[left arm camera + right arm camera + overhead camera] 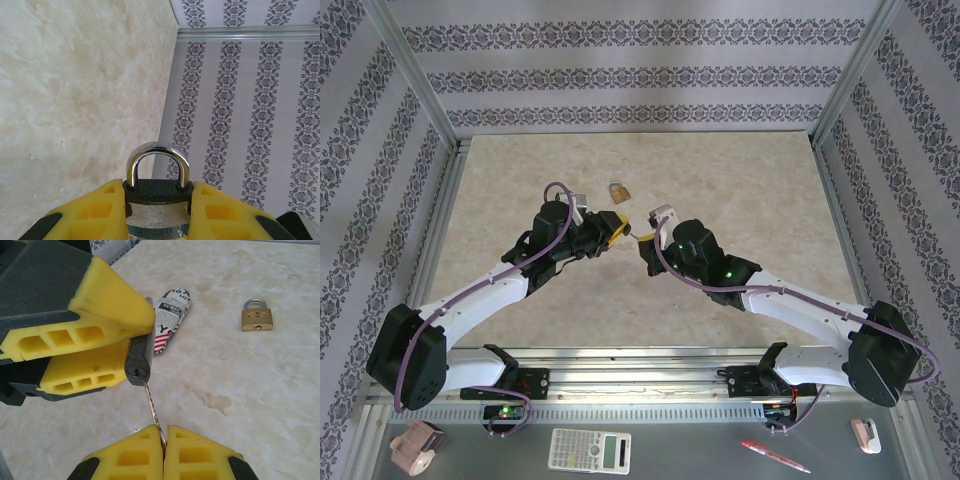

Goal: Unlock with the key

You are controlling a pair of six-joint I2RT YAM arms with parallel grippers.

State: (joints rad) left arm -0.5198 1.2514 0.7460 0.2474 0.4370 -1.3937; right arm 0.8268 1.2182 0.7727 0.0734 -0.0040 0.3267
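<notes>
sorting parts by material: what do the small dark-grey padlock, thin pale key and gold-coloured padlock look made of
The small dark-grey padlock: likely cast metal, matt grainy body, mirror-bright shackle. The thin pale key: bare silvery metal, slight sheen. The gold-coloured padlock: probably brass, satin yellow body, grey metal shackle.

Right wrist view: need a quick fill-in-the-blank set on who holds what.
1. The small dark-grey padlock is clamped between the ___ fingers of the left pincer.
2. The right pincer pinches the thin pale-metal key, its tip at the ___ padlock.
3. The brass padlock lies on the pale marbled table, gripped by ___ pincer.
Missing: yellow; dark-grey; neither.
</notes>
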